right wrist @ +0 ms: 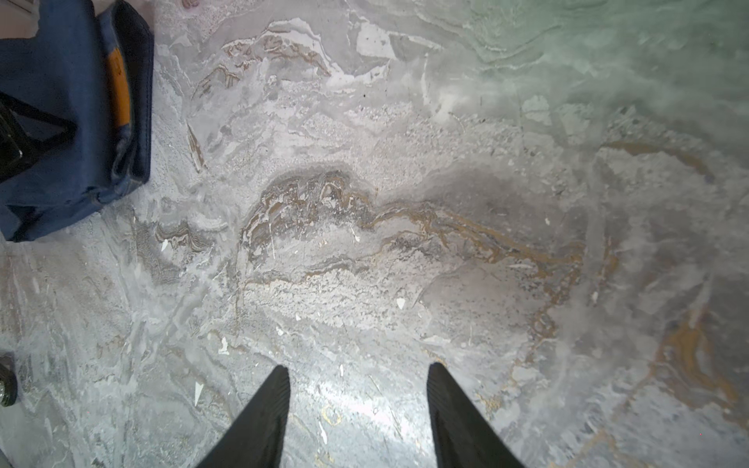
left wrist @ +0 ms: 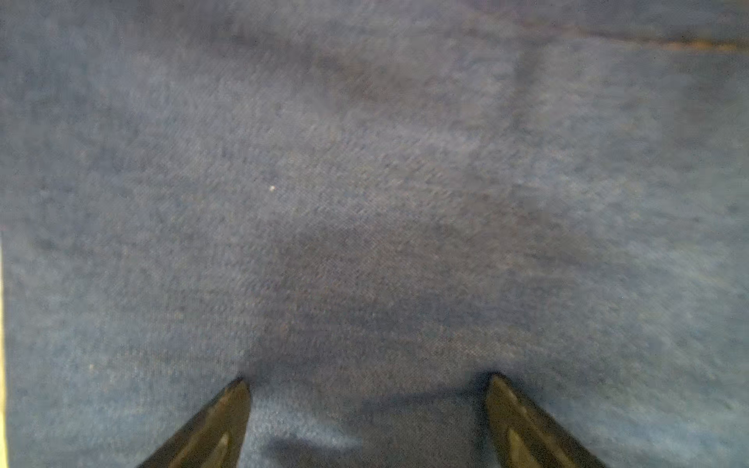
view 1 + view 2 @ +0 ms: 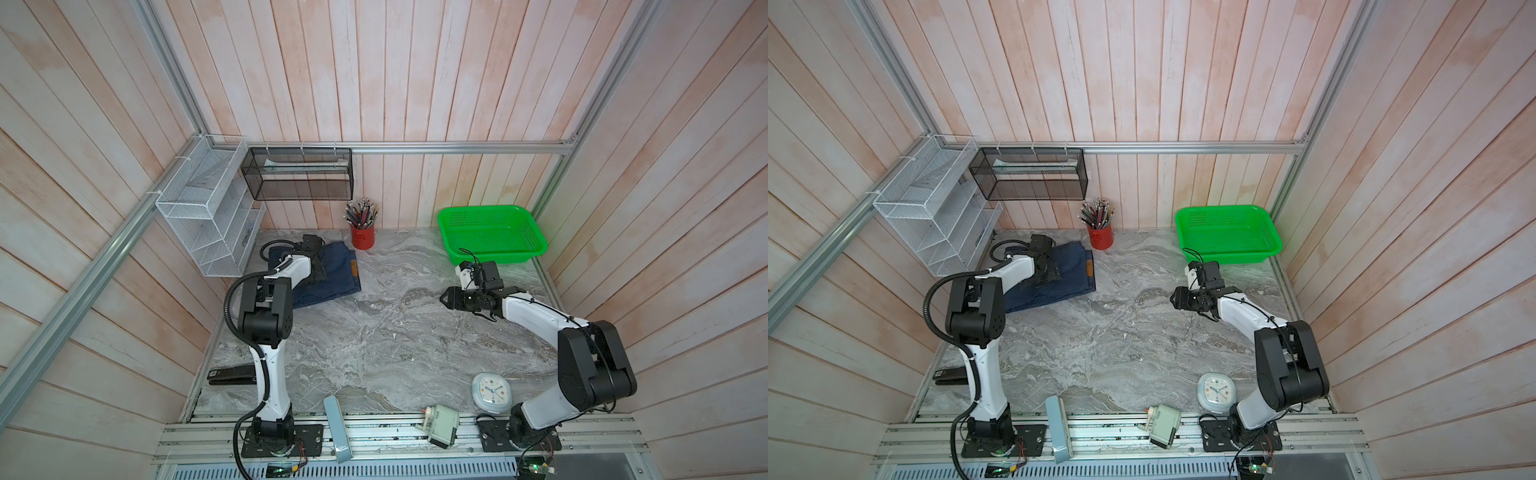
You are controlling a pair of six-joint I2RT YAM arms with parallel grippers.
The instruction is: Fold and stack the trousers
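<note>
**Folded trousers at the bench's far left**

The trousers (image 3: 338, 282) lay folded at the far left of the bench (image 3: 374, 353), just beside a red cup (image 3: 363, 239) — tan patch (image 3: 353, 268) up. The left tool (image 2: 367, 379) stood over the denim, jaws wide apart, tips at the cloth. The right tool (image 1: 358, 366) hung above the bench, jaws apart, holding nothing.

Top views bright & even, edges bowed; L-wrist view blurry on trousers (image 2: 364, 182); glare patch on table (image 1: 356, 409) in R-wrist view
</note>
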